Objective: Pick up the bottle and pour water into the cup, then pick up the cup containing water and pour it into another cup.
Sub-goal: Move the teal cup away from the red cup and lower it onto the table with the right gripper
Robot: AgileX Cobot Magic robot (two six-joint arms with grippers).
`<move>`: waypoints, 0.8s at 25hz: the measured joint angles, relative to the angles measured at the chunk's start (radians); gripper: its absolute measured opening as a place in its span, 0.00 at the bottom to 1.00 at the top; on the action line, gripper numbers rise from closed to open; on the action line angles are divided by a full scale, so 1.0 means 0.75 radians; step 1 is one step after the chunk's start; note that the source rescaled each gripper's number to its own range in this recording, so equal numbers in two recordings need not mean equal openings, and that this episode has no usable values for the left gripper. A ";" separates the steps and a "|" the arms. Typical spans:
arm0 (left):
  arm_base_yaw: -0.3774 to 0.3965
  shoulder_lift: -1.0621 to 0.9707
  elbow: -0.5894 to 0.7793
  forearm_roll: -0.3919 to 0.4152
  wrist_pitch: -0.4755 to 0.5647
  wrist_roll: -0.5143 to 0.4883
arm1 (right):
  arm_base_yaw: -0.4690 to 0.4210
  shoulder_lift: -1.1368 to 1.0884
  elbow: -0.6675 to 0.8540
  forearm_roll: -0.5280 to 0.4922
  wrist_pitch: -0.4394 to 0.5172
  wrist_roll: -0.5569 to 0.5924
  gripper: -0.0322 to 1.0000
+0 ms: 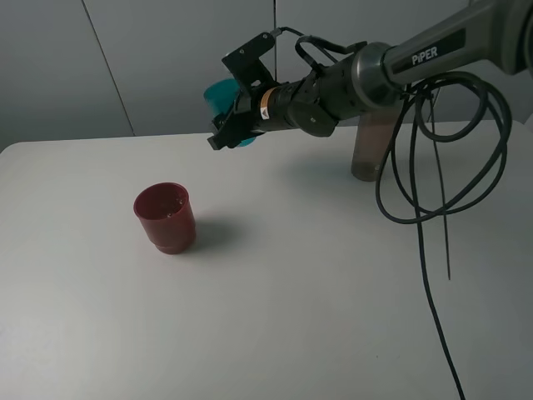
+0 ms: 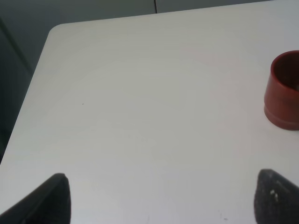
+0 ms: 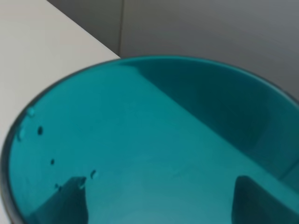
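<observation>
High above the table (image 1: 333, 317), the cup (image 1: 223, 98) sits clamped in my right claw (image 1: 233, 125), tilted, its teal wall filling my right wrist view with droplets clinging inside. Another cup (image 1: 166, 218), the dark red one, stands upright below and to the left, well apart from mine. The bottle (image 1: 371, 147) stands behind my arm. I judge I am on step 2, carrying the emptied cup away after the pour. Next I need to set it down away from the red cup and let go. My left claw (image 2: 159, 198) hangs apart, holding nothing.
</observation>
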 joint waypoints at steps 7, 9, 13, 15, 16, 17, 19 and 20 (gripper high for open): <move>0.000 0.000 0.000 0.000 0.000 0.000 | -0.102 0.011 0.169 0.053 -0.321 0.008 0.13; 0.000 0.000 0.000 0.000 0.000 0.000 | -0.118 0.047 0.173 0.067 -0.452 0.008 0.13; 0.000 0.000 0.000 0.000 0.000 0.000 | -0.124 0.150 0.173 0.100 -0.641 0.008 0.13; 0.000 0.000 0.000 0.000 0.000 0.000 | -0.124 0.185 0.173 0.110 -0.668 0.003 0.13; 0.000 0.000 0.000 0.000 0.000 0.000 | -0.124 0.200 0.173 0.116 -0.671 0.000 0.13; 0.000 0.000 0.000 0.000 0.000 0.000 | -0.124 0.207 0.173 0.127 -0.675 -0.003 0.13; 0.000 0.000 0.000 0.000 0.000 0.000 | -0.124 0.227 0.173 0.138 -0.679 -0.018 0.13; 0.000 0.000 0.000 0.000 0.000 0.000 | -0.124 0.234 0.173 0.138 -0.682 -0.025 0.13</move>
